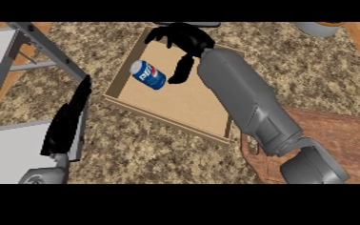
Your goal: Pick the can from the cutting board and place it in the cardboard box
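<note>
Can: blue drink can with a white end lies on its side on the floor of the cardboard box, in the box's far-left part, near the left wall and clear of both hands.
Cardboard box: shallow open tan box sits skewed on the speckled counter, its near wall running down to the right.
Right hand: black right hand hangs over the box's far edge, above and to the right of the can; fingers are relaxed and parted, grasping nothing, with one digit pointing down just beside the can without touching it.
Right forearm: grey forearm crosses the box's right side from the lower right.
Left hand: left hand rests at the view's left, fingers straight and pointing up, holding nothing, well apart from the box.
Cutting board: reddish-brown wooden cutting board lies at the lower right, partly under the right arm.
Counter: mottled brown stone counter surrounds the box.
Far corner: grey round vessel shows at the top right edge.
</note>
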Available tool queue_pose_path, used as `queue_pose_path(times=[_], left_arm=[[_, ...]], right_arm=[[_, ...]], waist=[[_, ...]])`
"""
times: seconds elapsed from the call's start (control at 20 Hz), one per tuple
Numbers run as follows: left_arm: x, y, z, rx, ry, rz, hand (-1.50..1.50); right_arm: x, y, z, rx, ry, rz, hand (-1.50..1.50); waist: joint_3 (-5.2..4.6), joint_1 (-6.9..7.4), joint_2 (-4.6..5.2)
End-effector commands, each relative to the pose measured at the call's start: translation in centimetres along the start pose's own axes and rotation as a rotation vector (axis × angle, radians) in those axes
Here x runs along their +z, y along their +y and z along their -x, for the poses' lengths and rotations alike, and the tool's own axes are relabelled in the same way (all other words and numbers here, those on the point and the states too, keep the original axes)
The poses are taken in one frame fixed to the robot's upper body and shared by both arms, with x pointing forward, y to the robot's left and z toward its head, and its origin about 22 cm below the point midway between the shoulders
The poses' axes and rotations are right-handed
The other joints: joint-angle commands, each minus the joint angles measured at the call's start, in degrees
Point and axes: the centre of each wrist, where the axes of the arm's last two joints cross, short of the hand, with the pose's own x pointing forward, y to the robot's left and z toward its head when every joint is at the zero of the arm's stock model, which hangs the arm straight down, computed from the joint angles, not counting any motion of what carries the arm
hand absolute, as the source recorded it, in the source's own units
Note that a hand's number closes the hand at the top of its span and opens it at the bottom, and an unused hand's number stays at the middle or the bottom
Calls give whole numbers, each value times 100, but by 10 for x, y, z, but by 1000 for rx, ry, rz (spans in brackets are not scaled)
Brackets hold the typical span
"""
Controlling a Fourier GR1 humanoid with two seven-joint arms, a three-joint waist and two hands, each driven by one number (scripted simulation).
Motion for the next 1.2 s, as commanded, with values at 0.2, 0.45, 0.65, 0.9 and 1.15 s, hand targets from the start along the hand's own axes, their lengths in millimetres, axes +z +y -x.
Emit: queue_pose_path(times=[0.2, 0.45, 0.65, 0.9, 1.15], left_arm=[[-1, -2, -4, 5, -2, -13, 0], [0, 12, 3, 5, 12, -4, 0], [-5, 8, 0, 16, 5, -29, 0], [11, 1, 4, 10, 10, -11, 0], [-1, 20, 0, 6, -15, -9, 0]], right_arm=[[4, -1, 9, -271, -34, 162, -150], [6, -12, 16, -500, -36, 337, -150], [7, -39, 16, -641, -60, 368, -150], [41, -79, 54, -702, 15, 562, -150], [108, -126, 108, -711, 52, 652, -150]], waist=[[6, -56, -6], [6, -70, 24], [5, -132, 49], [7, -120, 30], [14, -19, 144]])
